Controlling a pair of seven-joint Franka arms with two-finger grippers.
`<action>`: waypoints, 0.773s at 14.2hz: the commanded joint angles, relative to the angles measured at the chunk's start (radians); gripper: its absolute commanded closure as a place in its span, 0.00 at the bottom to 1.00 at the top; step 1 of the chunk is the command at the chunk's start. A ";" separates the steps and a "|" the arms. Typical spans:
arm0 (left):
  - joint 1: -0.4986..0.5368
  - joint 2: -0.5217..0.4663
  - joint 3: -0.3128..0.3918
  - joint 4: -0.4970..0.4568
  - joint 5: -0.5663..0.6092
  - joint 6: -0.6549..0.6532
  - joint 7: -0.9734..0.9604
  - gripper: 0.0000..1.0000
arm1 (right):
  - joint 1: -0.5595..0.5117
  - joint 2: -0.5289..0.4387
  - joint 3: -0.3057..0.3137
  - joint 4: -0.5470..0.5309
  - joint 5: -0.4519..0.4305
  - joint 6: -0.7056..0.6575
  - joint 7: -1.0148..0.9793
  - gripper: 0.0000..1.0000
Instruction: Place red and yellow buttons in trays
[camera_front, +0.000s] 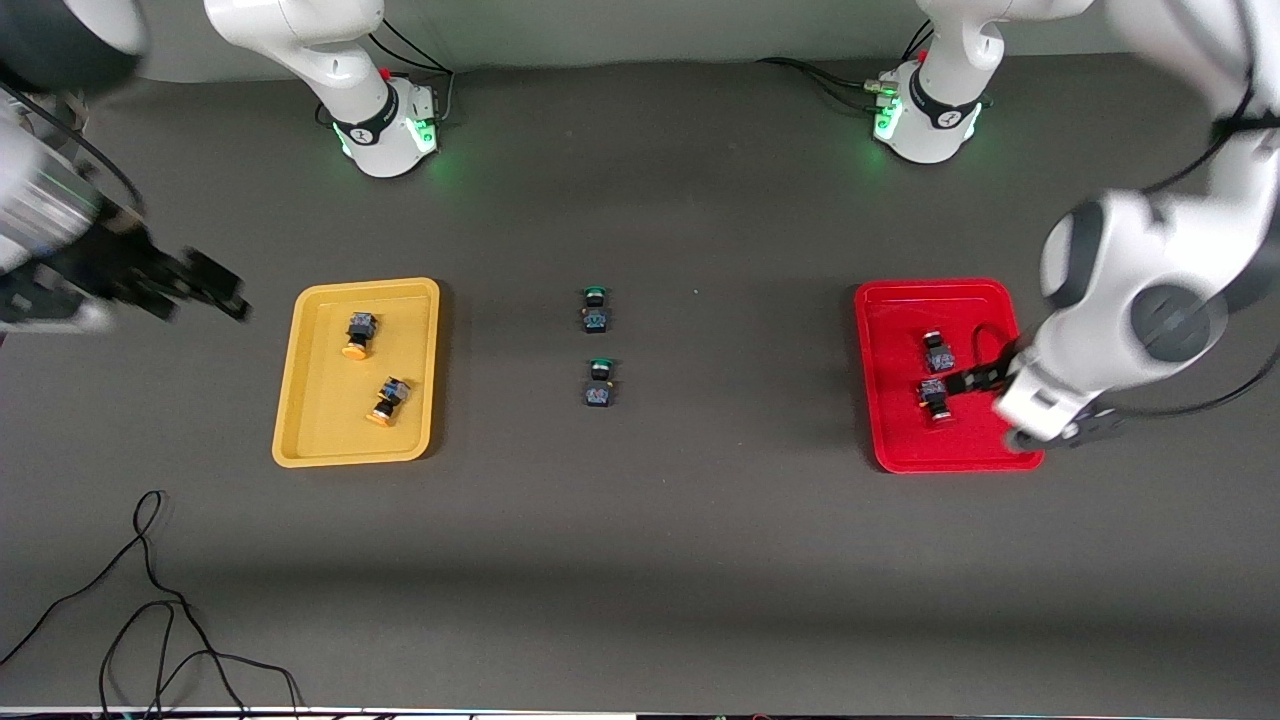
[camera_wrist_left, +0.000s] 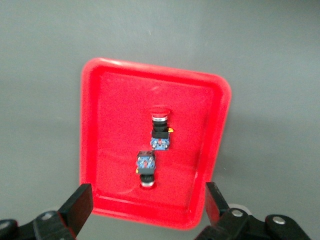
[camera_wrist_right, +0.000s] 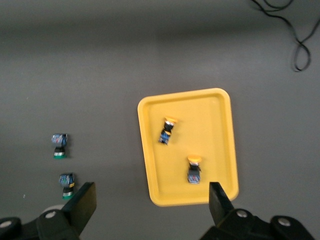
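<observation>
Two yellow-capped buttons (camera_front: 358, 333) (camera_front: 388, 400) lie in the yellow tray (camera_front: 320, 420). Two red-capped buttons (camera_front: 938, 352) (camera_front: 934, 397) lie in the red tray (camera_front: 900, 430). My left gripper (camera_front: 985, 368) hangs open and empty over the red tray, beside the red buttons. In the left wrist view both red buttons (camera_wrist_left: 160, 132) (camera_wrist_left: 145, 169) lie in the red tray (camera_wrist_left: 115, 125) past my open left gripper (camera_wrist_left: 147, 205). My right gripper (camera_front: 215, 285) is open and empty in the air beside the yellow tray. In the right wrist view (camera_wrist_right: 150, 202) it is off the yellow tray (camera_wrist_right: 215, 130).
Two green-capped buttons (camera_front: 595, 310) (camera_front: 599, 384) lie on the dark table between the trays. They also show in the right wrist view (camera_wrist_right: 59, 145) (camera_wrist_right: 66, 185). A black cable (camera_front: 150, 600) loops on the table near the front camera, toward the right arm's end.
</observation>
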 joint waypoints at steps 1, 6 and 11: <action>-0.006 -0.148 0.005 -0.033 -0.002 -0.055 0.012 0.00 | 0.002 0.006 -0.019 0.068 -0.007 -0.079 -0.037 0.00; 0.133 -0.199 -0.038 0.068 0.007 -0.185 0.208 0.00 | 0.005 -0.008 -0.026 0.008 -0.007 -0.063 -0.040 0.00; 0.206 -0.196 -0.120 0.094 0.007 -0.214 0.207 0.00 | 0.003 -0.017 -0.017 -0.030 -0.013 -0.012 -0.071 0.00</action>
